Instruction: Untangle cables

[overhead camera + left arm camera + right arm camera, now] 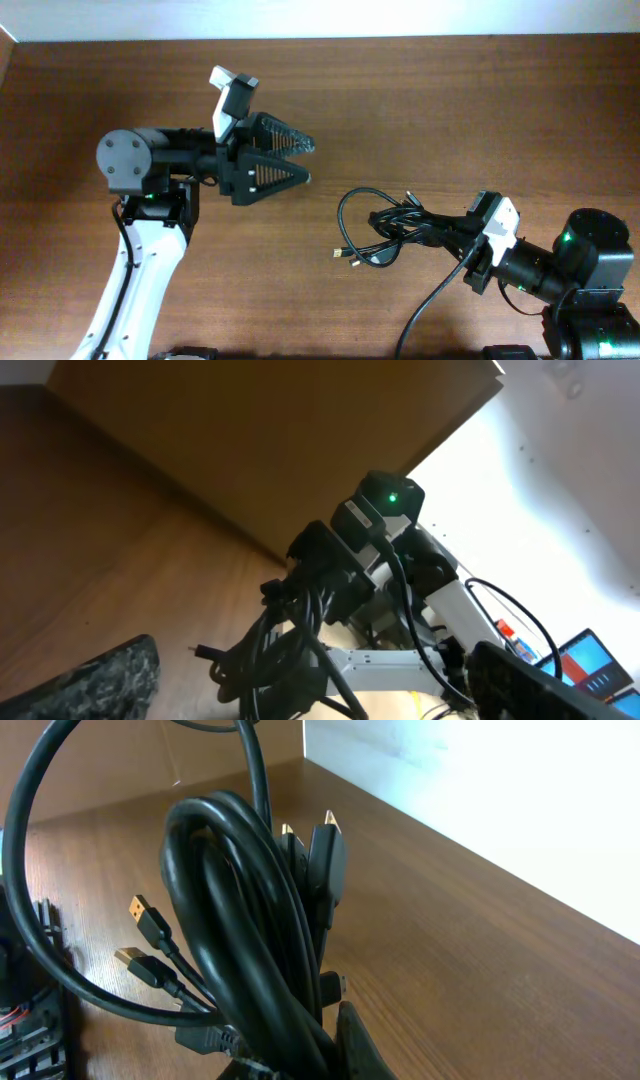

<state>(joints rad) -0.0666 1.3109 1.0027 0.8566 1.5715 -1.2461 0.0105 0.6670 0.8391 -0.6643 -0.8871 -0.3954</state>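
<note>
The cables (388, 228) hang as one black tangled bundle above the wooden table, right of centre, with small plug ends (345, 255) sticking out to the left. My right gripper (447, 234) is shut on the bundle's right side. In the right wrist view the cables (245, 910) rise thick from between the jaws, one dark finger (362, 1045) shows beside them, and the gold-tipped plugs (148, 920) fan out to the left. My left gripper (303, 160) is open, empty and well left of the bundle. The left wrist view looks across at the cables (290, 650).
The table's far edge meets a white wall (320, 18) along the top. The right arm's base (590, 265) stands at the lower right and the left arm's white link (135, 280) at the lower left. A monitor (590, 665) sits beyond the table.
</note>
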